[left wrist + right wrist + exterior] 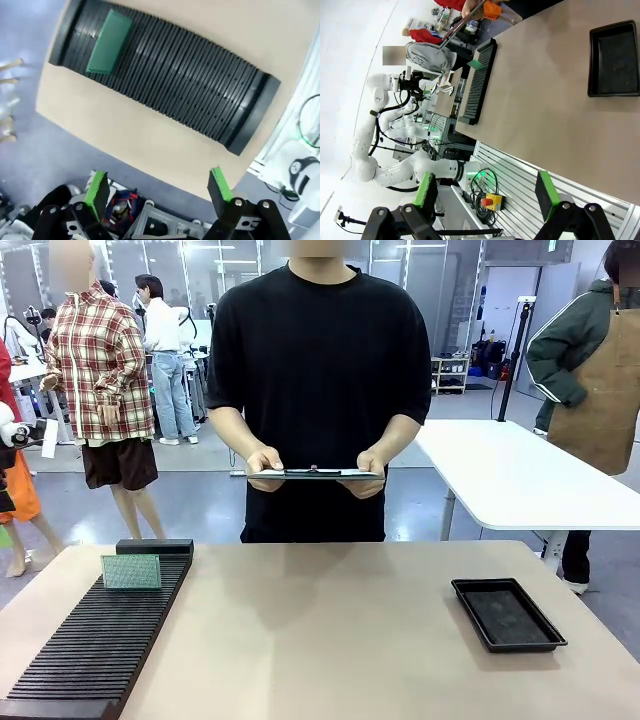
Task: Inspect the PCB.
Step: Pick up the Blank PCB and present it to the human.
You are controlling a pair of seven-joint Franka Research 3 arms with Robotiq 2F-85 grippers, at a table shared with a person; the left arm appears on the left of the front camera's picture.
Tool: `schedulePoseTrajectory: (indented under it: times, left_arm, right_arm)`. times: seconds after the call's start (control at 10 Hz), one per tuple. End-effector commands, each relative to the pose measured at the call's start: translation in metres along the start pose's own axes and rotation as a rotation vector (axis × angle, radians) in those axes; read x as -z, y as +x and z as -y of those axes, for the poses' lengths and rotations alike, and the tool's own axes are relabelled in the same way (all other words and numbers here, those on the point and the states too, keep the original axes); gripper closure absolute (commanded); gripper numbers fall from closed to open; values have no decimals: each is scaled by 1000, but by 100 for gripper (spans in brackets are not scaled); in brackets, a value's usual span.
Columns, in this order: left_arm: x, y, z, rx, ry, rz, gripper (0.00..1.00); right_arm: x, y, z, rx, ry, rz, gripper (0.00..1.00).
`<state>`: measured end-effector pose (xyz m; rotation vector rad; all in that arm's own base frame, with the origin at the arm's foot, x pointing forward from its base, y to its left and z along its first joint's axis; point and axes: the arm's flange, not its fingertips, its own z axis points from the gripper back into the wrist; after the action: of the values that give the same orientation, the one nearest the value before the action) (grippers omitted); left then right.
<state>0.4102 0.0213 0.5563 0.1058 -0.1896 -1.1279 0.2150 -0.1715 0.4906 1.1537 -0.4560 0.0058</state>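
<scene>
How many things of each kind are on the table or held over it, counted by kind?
PCB: 1, green, standing in the rack
slotted black rack: 1
black tray: 1
clipboard: 1, held by the person
Total: 4

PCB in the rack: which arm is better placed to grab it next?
Probably left: the PCB stands in the rack on the robot's left, with the open left pincer facing that rack.
</scene>
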Motion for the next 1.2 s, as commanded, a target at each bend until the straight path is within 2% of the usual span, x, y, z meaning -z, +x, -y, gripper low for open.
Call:
schedulePoseTrajectory:
  times: [0.0,0.4,0.6,0.7,0.8,0.9,1.1]
  left_arm:
    - [-1,1,1,0,6,-13,0]
    - [0,0,0,1,-1,2,0]
    - [32,21,-27,218,70,-65,0]
    - [46,29,-49,288,23,-68,0]
    - [56,37,-65,337,10,-57,0]
    - [63,45,-76,387,-35,6,0]
    - [82,63,-99,403,-69,-40,0]
  right_arm:
    - [-1,1,-1,-15,12,5,0]
    - [-1,1,-1,-15,12,5,0]
    - [-1,1,-1,-15,12,5,0]
    - [-1,1,-1,-15,12,5,0]
    - [-1,1,-1,-15,12,5,0]
    - [-1,1,-1,-15,12,5,0]
    - [-1,1,-1,-15,12,5,0]
